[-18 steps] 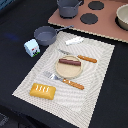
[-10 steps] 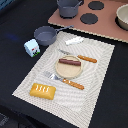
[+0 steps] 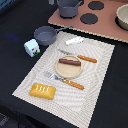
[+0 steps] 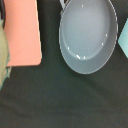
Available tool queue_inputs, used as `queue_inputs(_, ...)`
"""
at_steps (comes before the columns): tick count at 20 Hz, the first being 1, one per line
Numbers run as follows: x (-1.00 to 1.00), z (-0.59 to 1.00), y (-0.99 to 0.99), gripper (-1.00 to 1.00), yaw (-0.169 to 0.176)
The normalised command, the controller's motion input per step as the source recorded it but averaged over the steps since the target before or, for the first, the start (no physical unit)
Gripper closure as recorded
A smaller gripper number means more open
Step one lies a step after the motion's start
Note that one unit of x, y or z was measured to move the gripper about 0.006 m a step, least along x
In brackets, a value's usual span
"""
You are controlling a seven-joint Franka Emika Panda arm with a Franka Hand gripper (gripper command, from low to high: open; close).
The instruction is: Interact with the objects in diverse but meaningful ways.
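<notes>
The sausage [image 3: 69, 62] lies on its plate [image 3: 68, 72] between knife [image 3: 79, 56] and fork [image 3: 65, 80], like a meal (saucepan [image 3: 46, 35] beside the mat [image 3: 97, 75]). The tool is open.

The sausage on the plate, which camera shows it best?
The exterior view. There the brown sausage lies in full sight on the round plate, between the knife and fork. The wrist view shows none of it, mainly a grey pan seen from above.
</notes>
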Motion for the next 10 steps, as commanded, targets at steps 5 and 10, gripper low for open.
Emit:
queue_inputs(5,0.64,-0.27,0.0,-1.0,-0.036)
queue_inputs(10,0.51,-0.3,0.0,-1.0,-0.029)
